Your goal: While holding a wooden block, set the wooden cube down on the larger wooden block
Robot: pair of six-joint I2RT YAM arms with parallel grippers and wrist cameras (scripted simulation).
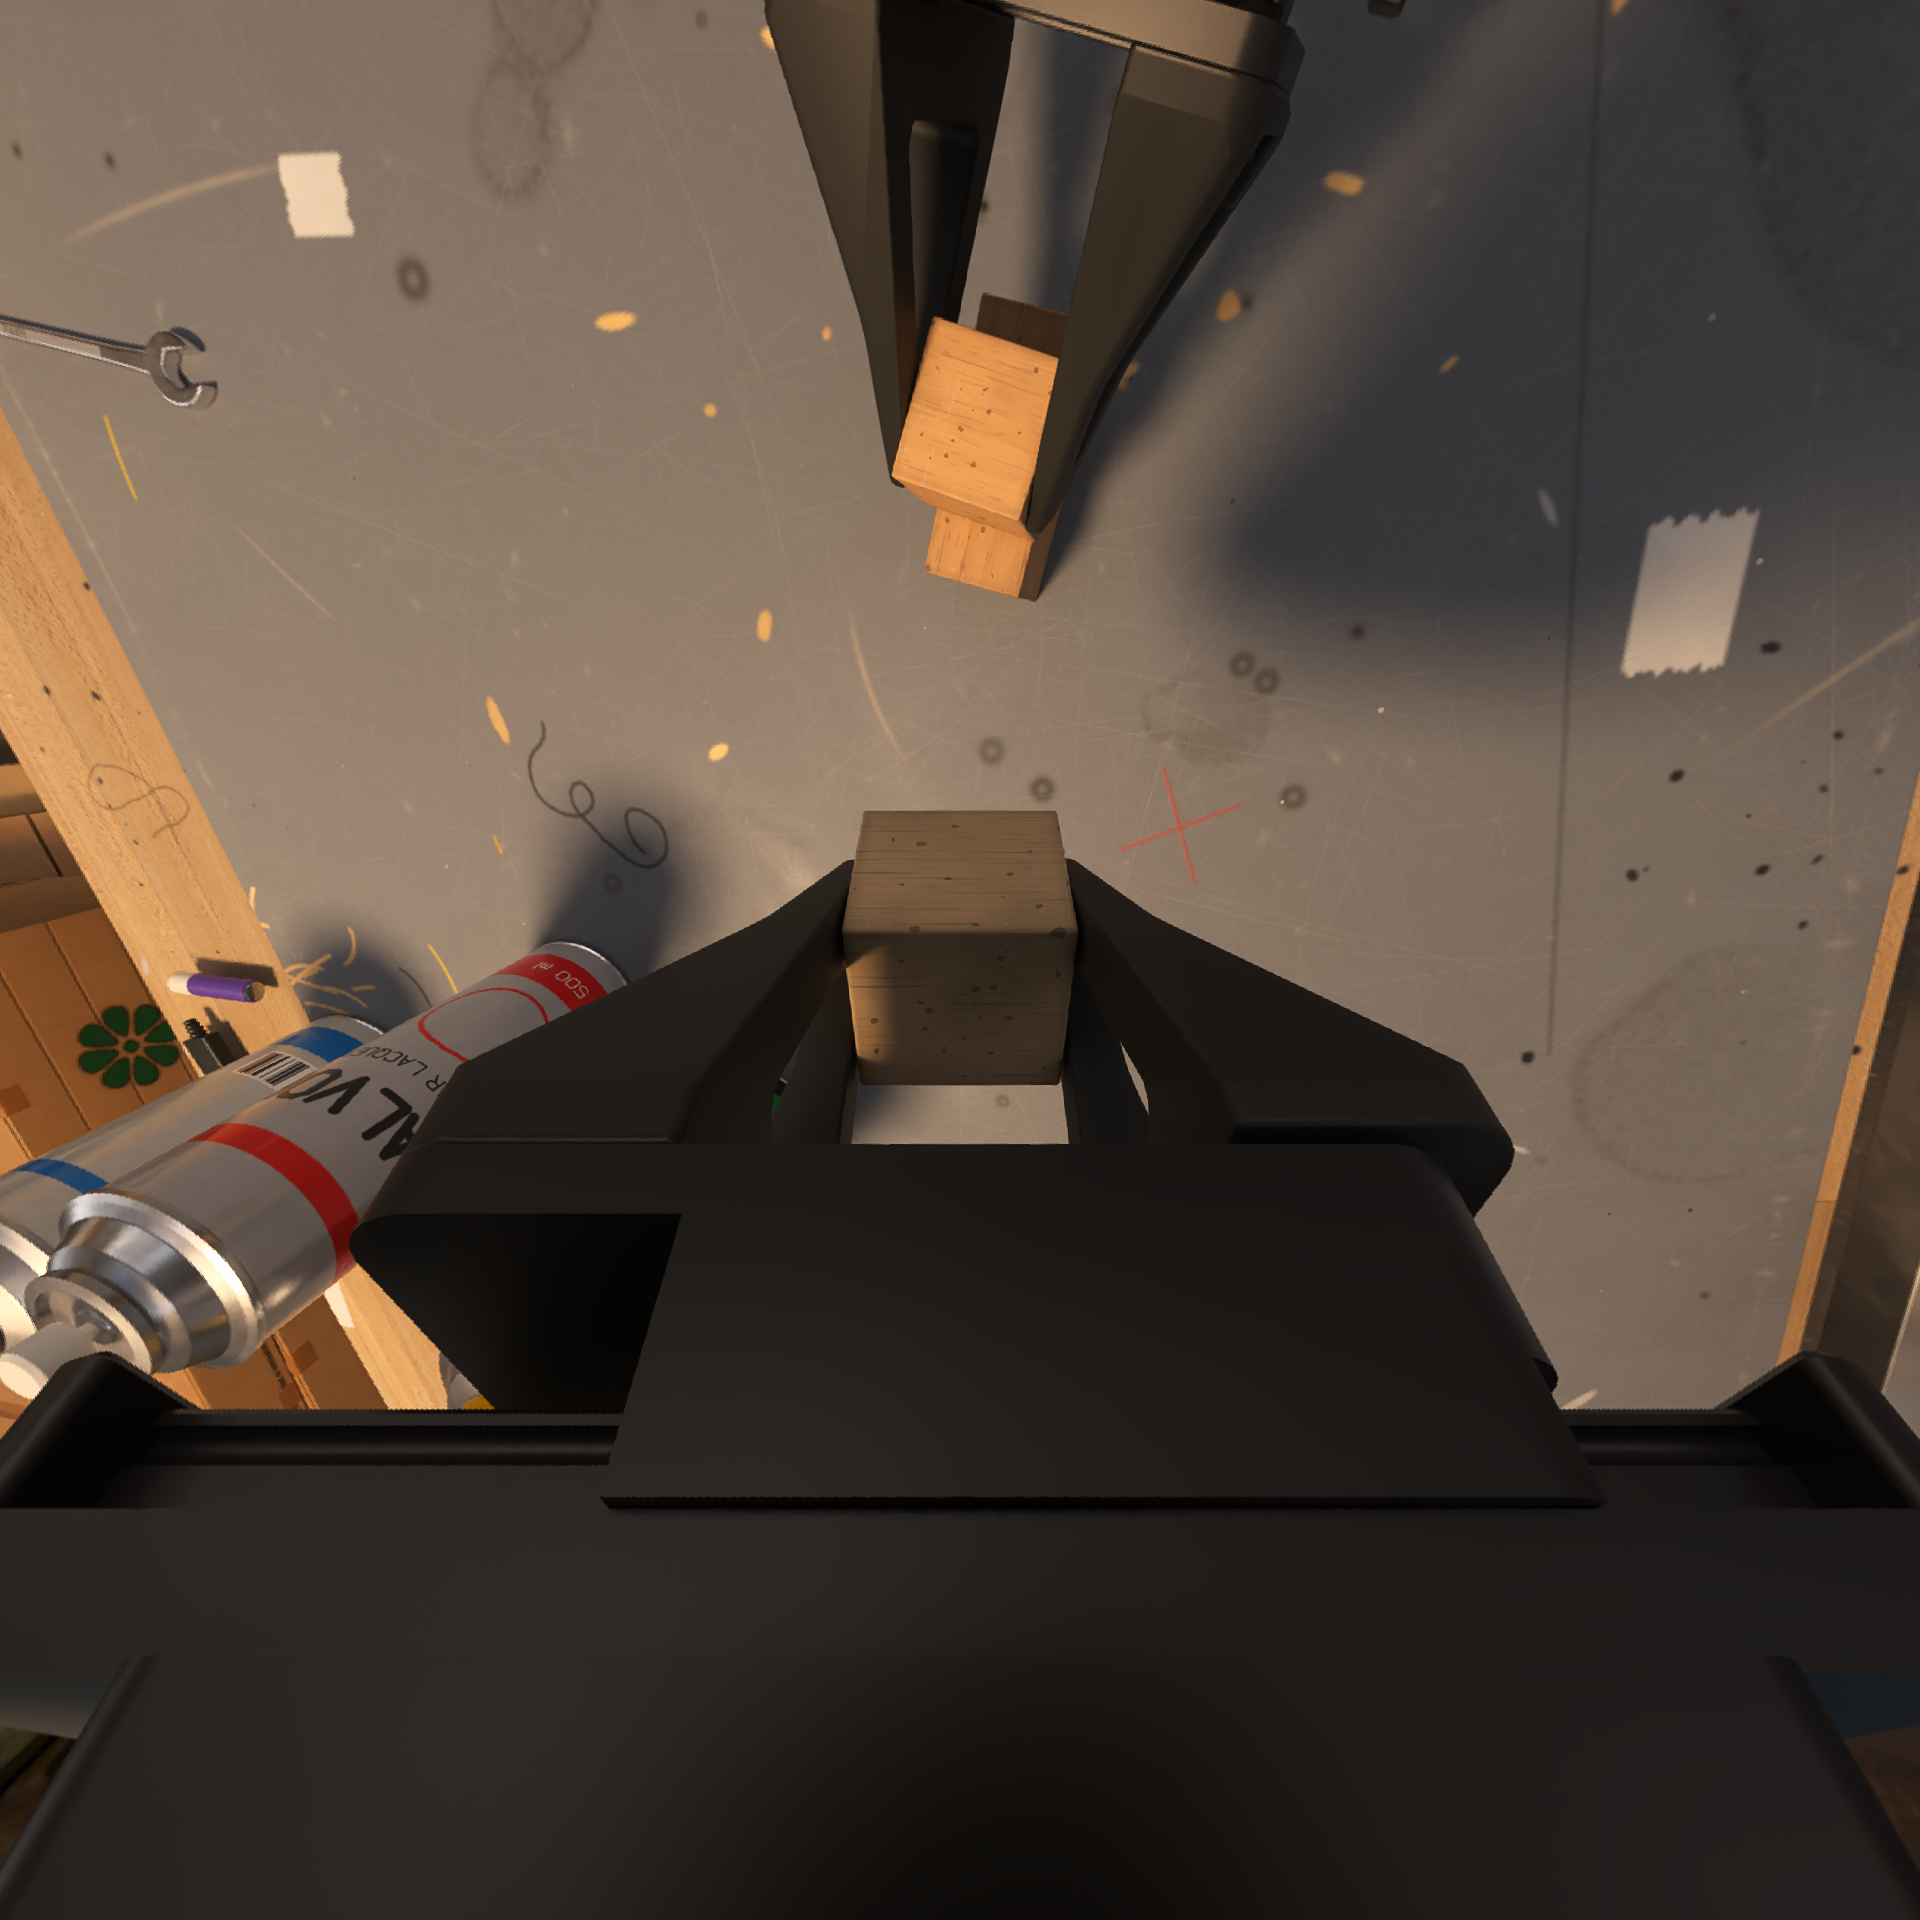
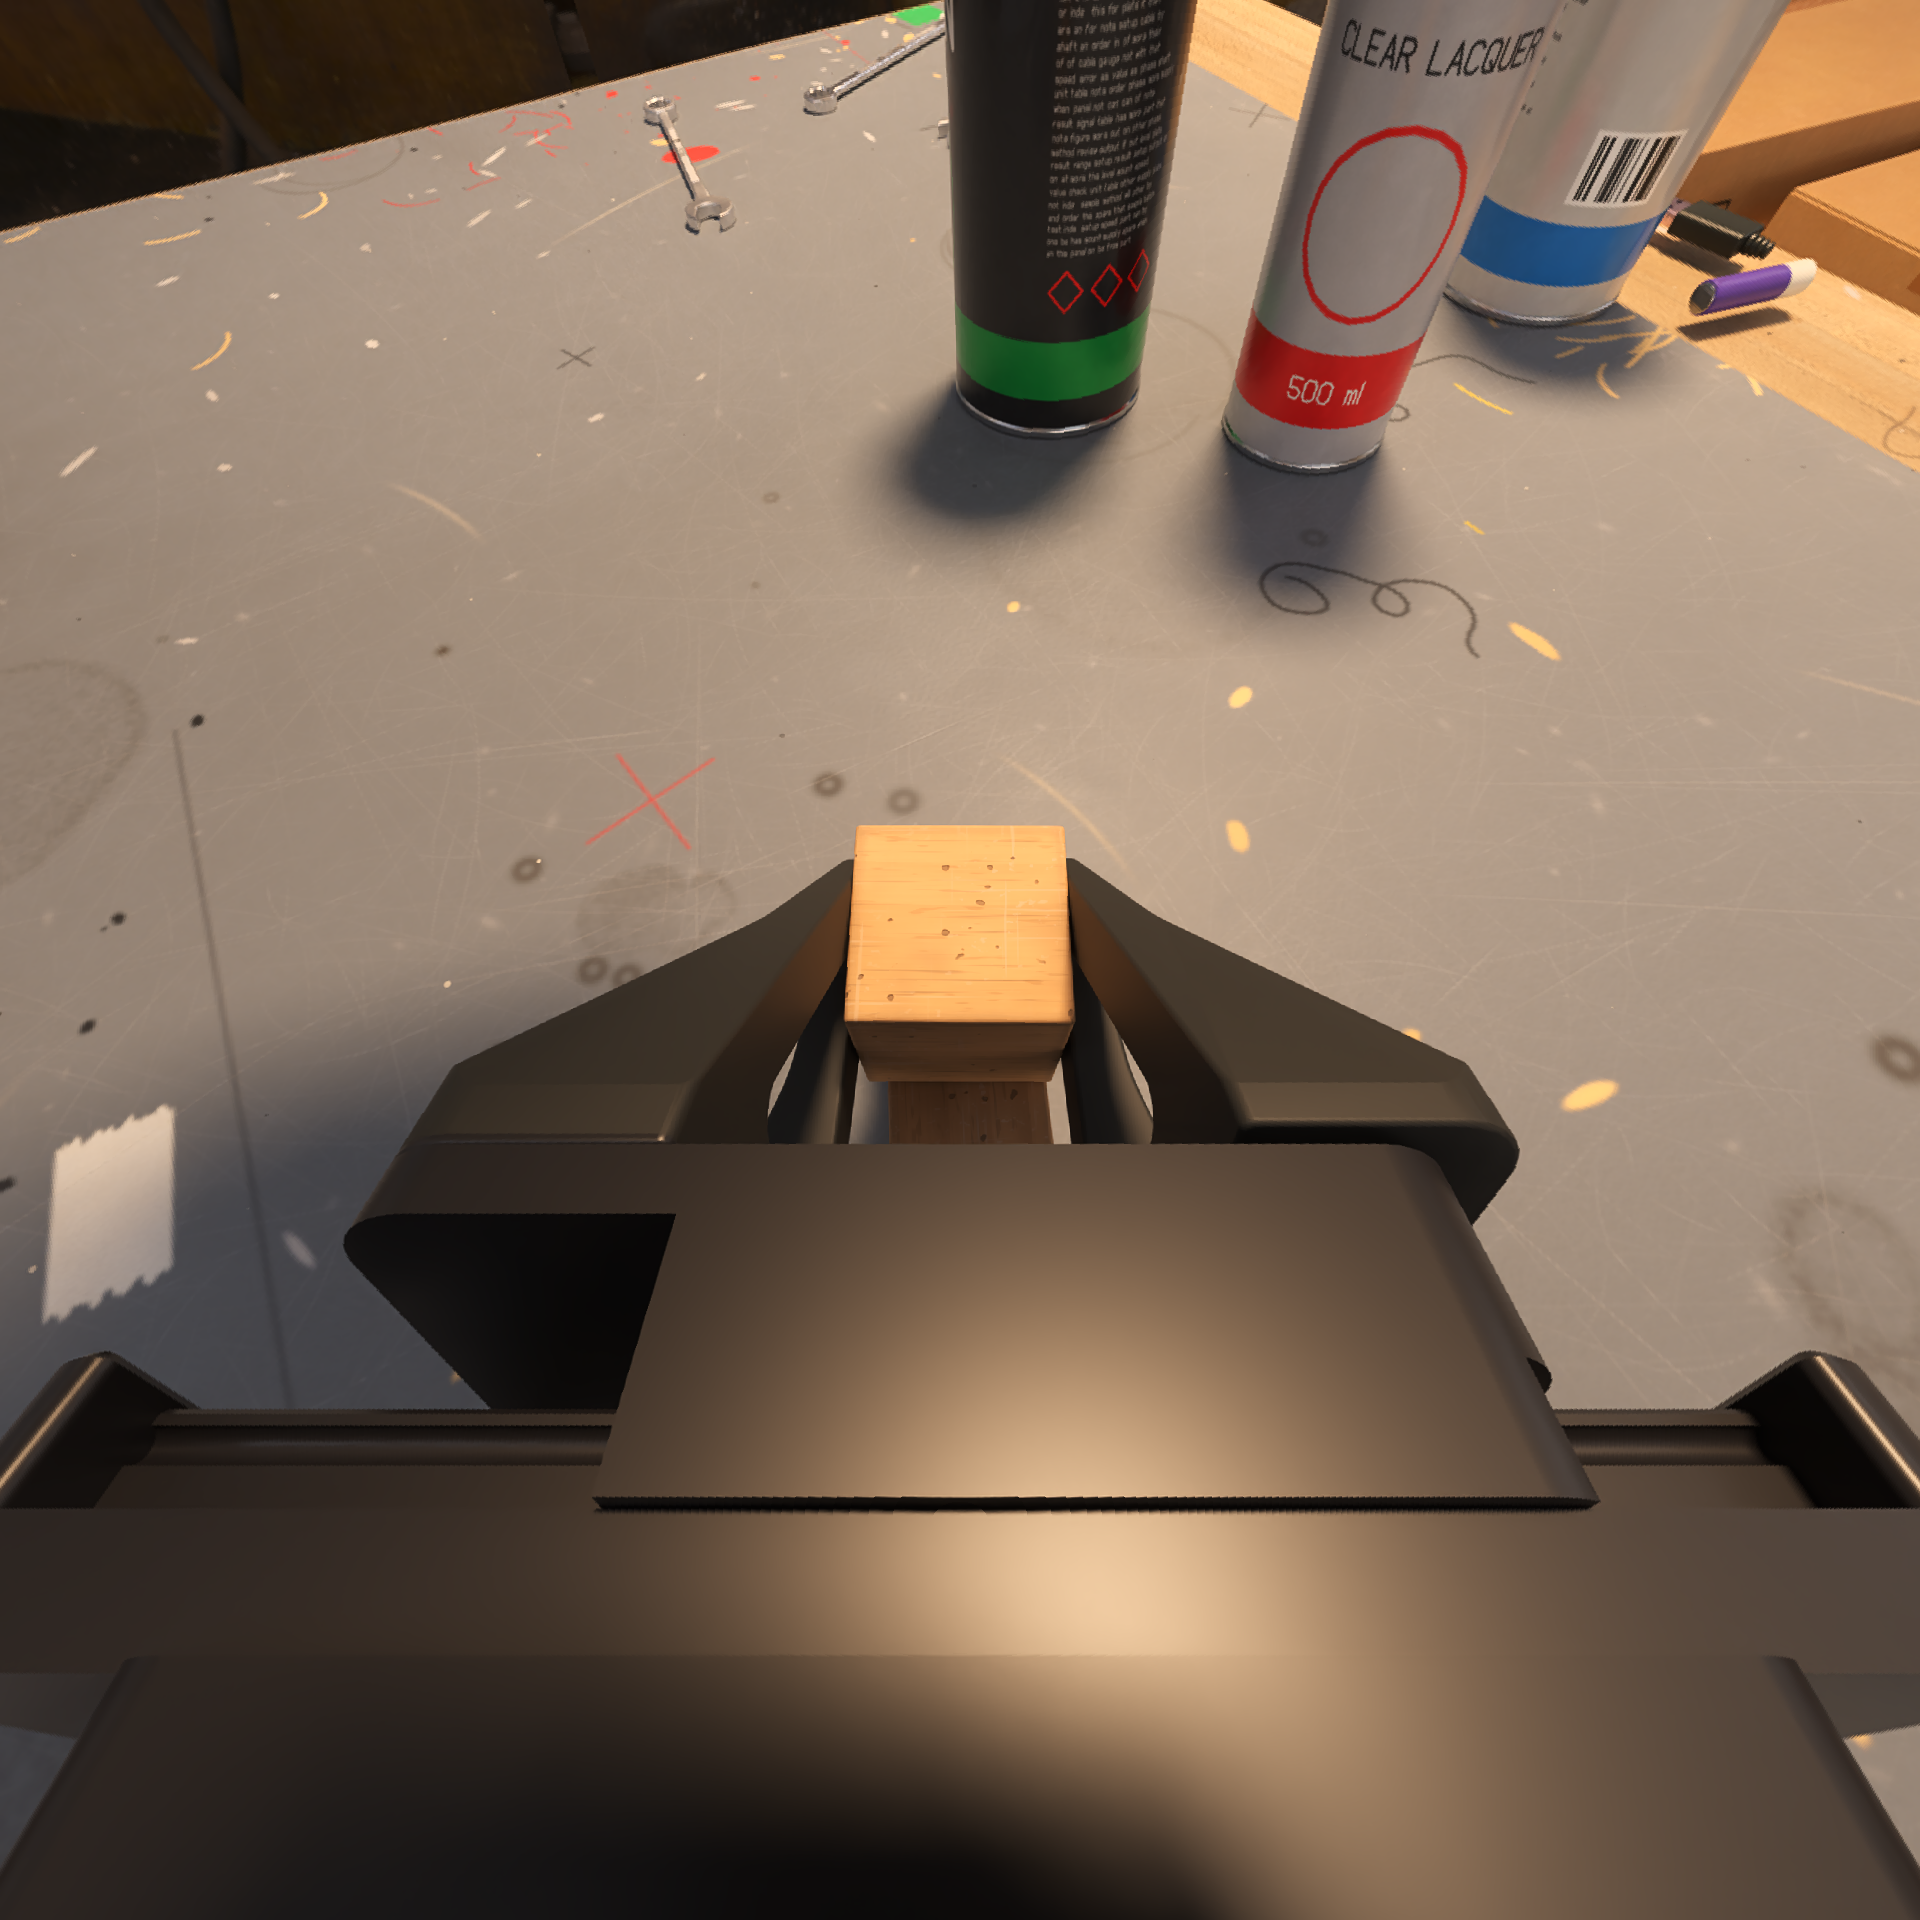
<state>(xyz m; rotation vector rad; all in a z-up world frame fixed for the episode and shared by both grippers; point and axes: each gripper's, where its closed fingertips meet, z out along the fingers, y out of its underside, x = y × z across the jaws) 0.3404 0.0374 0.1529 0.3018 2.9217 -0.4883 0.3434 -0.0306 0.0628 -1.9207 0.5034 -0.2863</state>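
Observation:
My left gripper is shut on a dull brown wooden cube and holds it above the grey table. My right gripper is shut on a light wooden cube. Directly under that cube stands another wooden block. The left wrist view shows the right gripper from the far side. There the light cube sits on, or just over, the top of the standing block; I cannot tell whether they touch.
A black spray can with a green band, a silver can with a red band and one with a blue band stand at the back. A wrench, a purple marker and a wooden board lie near the edges.

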